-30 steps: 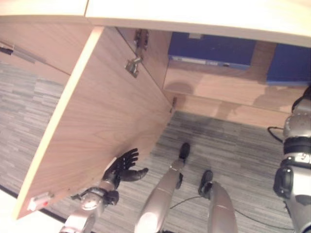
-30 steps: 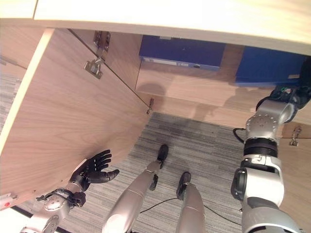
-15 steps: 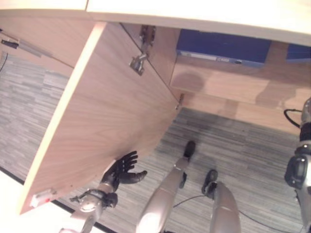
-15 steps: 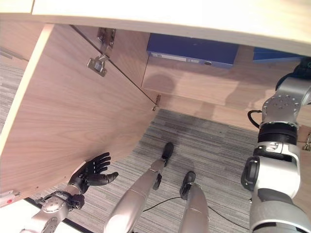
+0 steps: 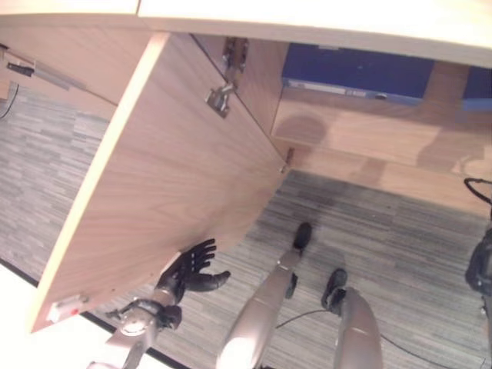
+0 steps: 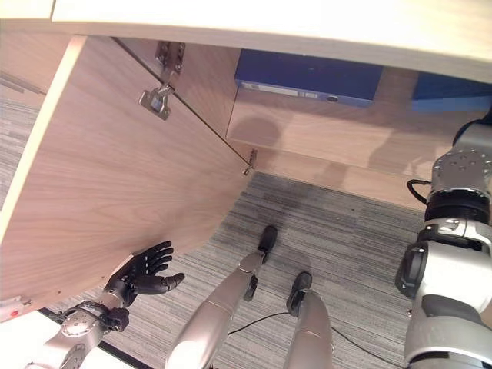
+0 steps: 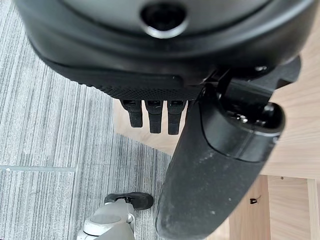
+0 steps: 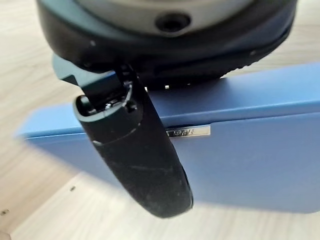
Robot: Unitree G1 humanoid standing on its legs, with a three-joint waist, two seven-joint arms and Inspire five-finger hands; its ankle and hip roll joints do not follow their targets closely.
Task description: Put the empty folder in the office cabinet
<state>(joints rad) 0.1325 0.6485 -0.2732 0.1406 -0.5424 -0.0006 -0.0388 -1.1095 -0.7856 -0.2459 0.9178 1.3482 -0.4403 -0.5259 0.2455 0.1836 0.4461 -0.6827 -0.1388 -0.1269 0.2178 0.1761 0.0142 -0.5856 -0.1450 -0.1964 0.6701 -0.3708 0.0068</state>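
Folder placement looks done or nearly so, and reading left to right you have the left hand point(image 5: 188, 265) with fingers spread and empty beside the open cabinet door point(image 5: 161, 177), one blue folder point(image 6: 307, 77) lying on the cabinet shelf point(image 6: 323, 134), and a second blue folder point(image 8: 240, 145) further right. Your right hand point(image 8: 135, 150) sits against that second folder, though you cannot tell whether it grips or is letting go. Over the last second the right arm has moved to the right, so check for release before closing the door.
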